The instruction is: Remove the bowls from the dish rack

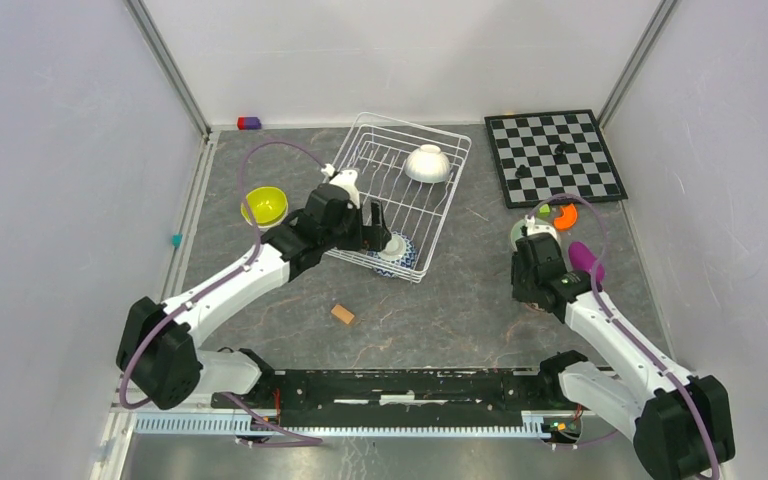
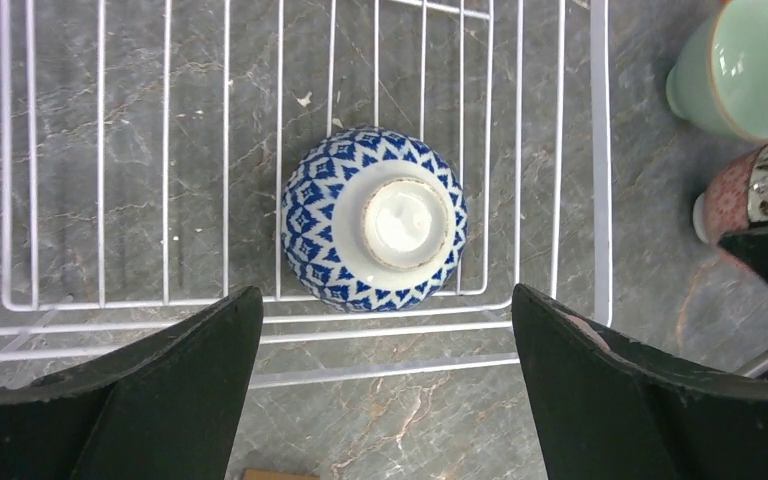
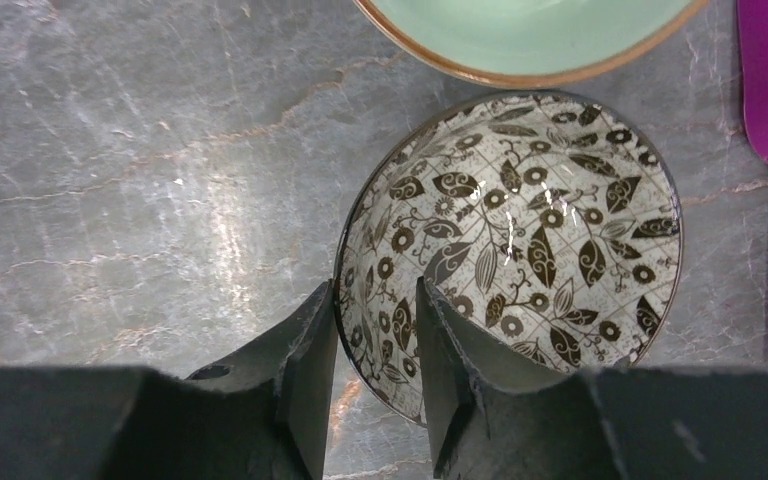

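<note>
Since the dish rack (image 1: pixel 415 210) holds a white bowl (image 1: pixel 427 163) at its far side and the upturned blue-and-white bowl (image 2: pixel 374 218) in its near corner, unloading looks roughly half done. The left arm stretches over the rack's near-left rim, with the left gripper (image 2: pixel 385 300) wide open and empty above the blue-and-white bowl. Next it should descend and close on that bowl. Right of the rack, the right gripper (image 3: pixel 373 300) straddles the rim of the speckled pink bowl (image 3: pixel 520 240), jaws narrowly apart; whether they pinch is unclear.

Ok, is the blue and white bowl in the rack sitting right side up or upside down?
Upside down: the blue-and-white bowl shows its foot ring facing up, on the dish rack wires.
</note>
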Robot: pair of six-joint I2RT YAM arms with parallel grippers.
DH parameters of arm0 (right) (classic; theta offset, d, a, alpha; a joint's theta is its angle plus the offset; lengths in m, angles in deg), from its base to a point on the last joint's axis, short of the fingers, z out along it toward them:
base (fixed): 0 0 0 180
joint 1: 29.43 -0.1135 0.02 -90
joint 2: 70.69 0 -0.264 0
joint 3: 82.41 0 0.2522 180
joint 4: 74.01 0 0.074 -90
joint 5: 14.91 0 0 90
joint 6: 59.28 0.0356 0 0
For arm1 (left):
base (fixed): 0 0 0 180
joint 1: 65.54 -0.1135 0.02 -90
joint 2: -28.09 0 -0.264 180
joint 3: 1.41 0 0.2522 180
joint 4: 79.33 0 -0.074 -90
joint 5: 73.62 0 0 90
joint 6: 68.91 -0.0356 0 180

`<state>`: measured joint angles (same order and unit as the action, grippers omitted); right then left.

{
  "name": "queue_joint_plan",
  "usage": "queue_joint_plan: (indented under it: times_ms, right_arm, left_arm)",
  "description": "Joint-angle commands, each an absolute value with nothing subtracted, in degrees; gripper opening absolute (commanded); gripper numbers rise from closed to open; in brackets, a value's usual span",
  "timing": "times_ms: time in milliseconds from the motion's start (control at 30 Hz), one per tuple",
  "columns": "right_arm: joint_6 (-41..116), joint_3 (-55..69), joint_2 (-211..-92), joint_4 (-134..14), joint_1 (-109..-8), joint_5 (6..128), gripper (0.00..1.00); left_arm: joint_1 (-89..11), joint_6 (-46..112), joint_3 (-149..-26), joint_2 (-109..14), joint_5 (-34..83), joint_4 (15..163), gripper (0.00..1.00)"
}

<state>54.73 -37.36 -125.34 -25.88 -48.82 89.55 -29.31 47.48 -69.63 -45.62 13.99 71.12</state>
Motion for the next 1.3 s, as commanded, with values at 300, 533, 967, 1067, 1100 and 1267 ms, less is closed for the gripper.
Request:
queue_joint_plan:
  times_ms: [300, 533, 967, 1067, 1100, 1267]
  right_arm:
    - [40.6, -30.5, -115.8, -31.0, -48.9, 74.6, 0.62]
    - [40.5, -31.5, -110.9, -37.6, -48.9, 63.5, 0.65]
    - [42.1, -27.4, -114.7, -42.6, -48.9, 57.2, 0.63]
    - [43.1, -27.6, -115.5, -44.1, -48.9, 56.7, 0.63]
    - [43.5, -27.7, -115.9, -44.5, -48.9, 56.3, 0.63]
    - [45.4, -27.7, -117.9, -47.6, -48.9, 53.1, 0.62]
  left_arm:
    - [-23.9, 40.4, -79.4, -57.9, 14.0, 65.3, 0.94]
    - [-23.6, 40.1, -83.0, -63.5, 14.8, 62.4, 0.84]
    - [-23.6, 42.3, -86.1, -70.2, 9.4, 62.5, 0.71]
    - [-23.6, 42.7, -87.3, -71.4, 6.4, 61.4, 0.63]
    - [-23.6, 42.8, -87.4, -71.6, 6.0, 61.4, 0.60]
    - [-23.6, 43.0, -87.3, -71.8, 4.9, 61.8, 0.39]
